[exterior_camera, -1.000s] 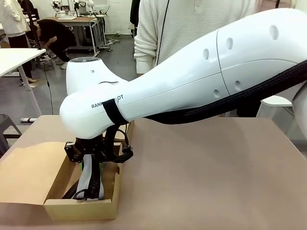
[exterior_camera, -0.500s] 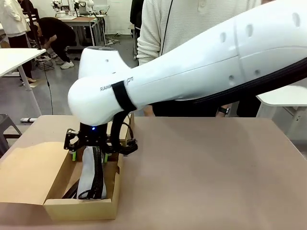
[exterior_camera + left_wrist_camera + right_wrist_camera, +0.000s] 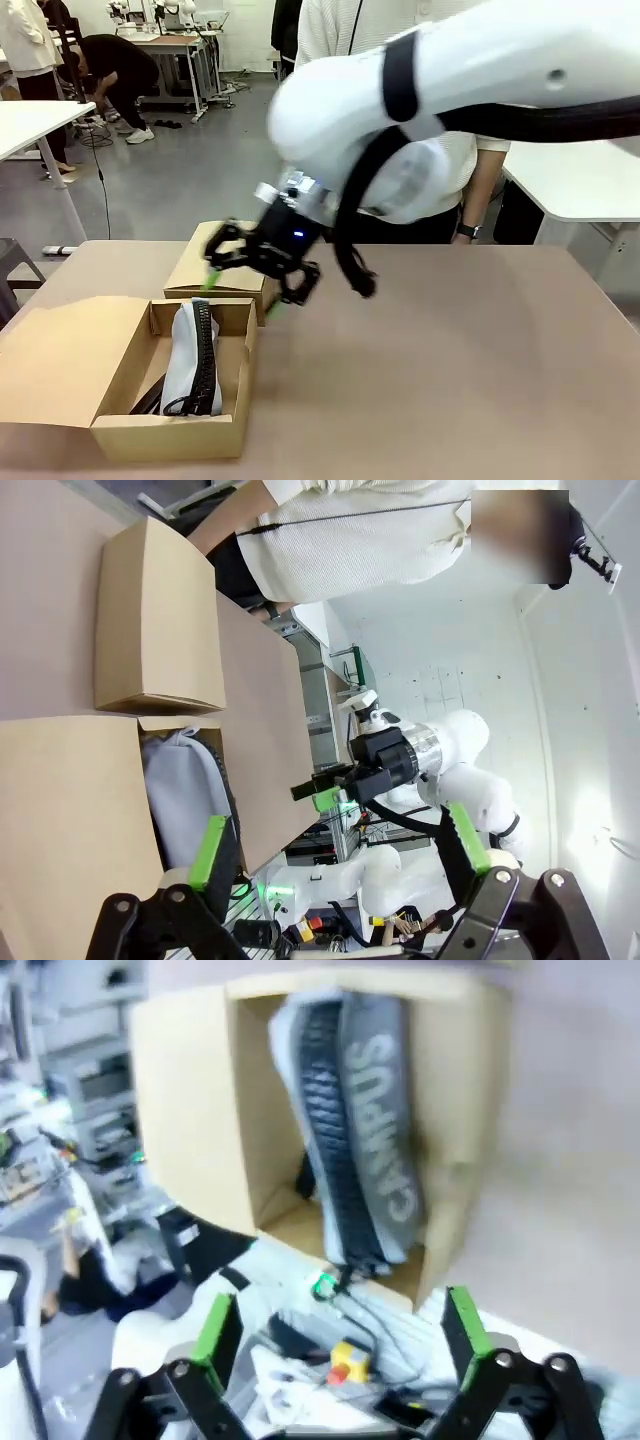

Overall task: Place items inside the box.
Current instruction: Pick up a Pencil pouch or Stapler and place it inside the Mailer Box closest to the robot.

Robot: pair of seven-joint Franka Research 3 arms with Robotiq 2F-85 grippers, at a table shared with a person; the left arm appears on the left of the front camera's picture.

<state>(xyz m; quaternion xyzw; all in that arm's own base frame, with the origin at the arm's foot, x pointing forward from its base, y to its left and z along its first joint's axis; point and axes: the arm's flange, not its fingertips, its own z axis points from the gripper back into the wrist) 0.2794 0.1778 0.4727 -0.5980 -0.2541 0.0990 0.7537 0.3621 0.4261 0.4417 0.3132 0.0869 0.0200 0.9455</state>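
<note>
Right hand (image 3: 243, 290) released, empty, at 1 o'clock of box (image 3: 165, 437); left hand (image 3: 335, 845) released too. Risk: pouch (image 3: 190, 350) fills box middle, so next items may jam or spill.

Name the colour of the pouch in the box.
The pouch is pale grey-blue with a black zip, clearest in the right wrist view.

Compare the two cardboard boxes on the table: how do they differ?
The near box is open on top, with a grey-blue zip pouch inside; the far box is shut, contents hidden. The near box has a flap spread flat on the table; the far box shows none. Both are plain brown cardboard.
</note>
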